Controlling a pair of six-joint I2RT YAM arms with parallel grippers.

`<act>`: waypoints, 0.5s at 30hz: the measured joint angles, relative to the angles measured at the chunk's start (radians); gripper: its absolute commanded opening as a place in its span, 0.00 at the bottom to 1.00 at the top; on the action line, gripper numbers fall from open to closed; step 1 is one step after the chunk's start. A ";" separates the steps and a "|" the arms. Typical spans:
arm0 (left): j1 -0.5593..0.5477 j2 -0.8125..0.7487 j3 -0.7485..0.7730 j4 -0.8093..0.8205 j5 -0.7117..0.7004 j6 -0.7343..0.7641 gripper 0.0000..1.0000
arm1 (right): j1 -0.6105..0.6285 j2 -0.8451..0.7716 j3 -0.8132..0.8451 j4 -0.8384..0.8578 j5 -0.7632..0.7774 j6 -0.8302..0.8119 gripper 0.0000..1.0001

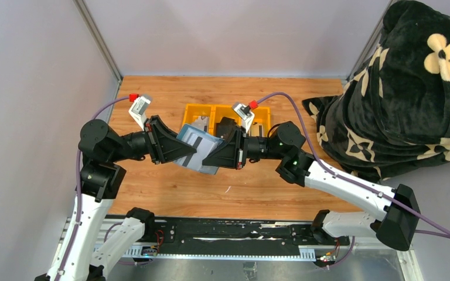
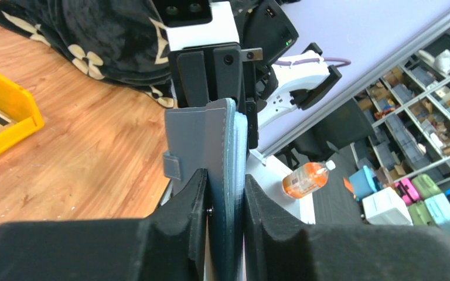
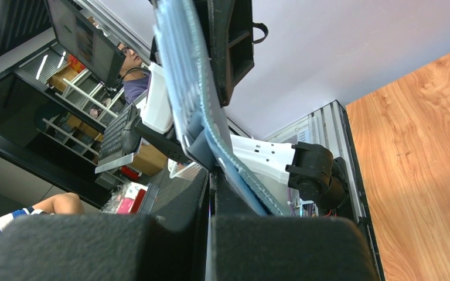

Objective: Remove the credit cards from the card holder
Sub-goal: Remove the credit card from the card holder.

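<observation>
Two-handed pull, done in the air above the table, just in front of the yellow tray.

Left: left gripper narrow, pads clamped on both faces of the card holder, seen edge-on from that wrist. Hold the clamp firm and low on the body, off the slot mouths, so as not to trap the credit cards inside.

Centre: no card seen clear of the holder; number inside not readable.

Right: right gripper pressed fully together at the holder's far edge; thin grey layer entering the seam, card or flap not distinguishable. Confirm grip on a card alone, then draw straight along the slot line, away from the left gripper, slowly, without twist. Watch for the holder slipping out of the left pads.
</observation>
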 measured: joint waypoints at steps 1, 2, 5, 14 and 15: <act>0.000 0.000 0.000 -0.001 -0.003 0.005 0.15 | 0.000 -0.004 -0.002 0.000 -0.001 0.000 0.00; 0.000 0.000 0.000 -0.004 -0.007 0.014 0.13 | 0.000 -0.010 -0.003 0.000 -0.002 0.000 0.00; 0.000 -0.001 0.000 -0.009 -0.010 0.025 0.11 | 0.000 -0.013 -0.004 0.000 -0.002 0.000 0.00; -0.007 0.004 0.001 -0.035 -0.010 0.036 0.04 | 0.000 -0.037 -0.039 0.008 0.013 0.000 0.09; -0.007 0.004 0.001 -0.035 -0.010 0.036 0.04 | 0.000 -0.036 -0.039 0.011 0.013 0.001 0.15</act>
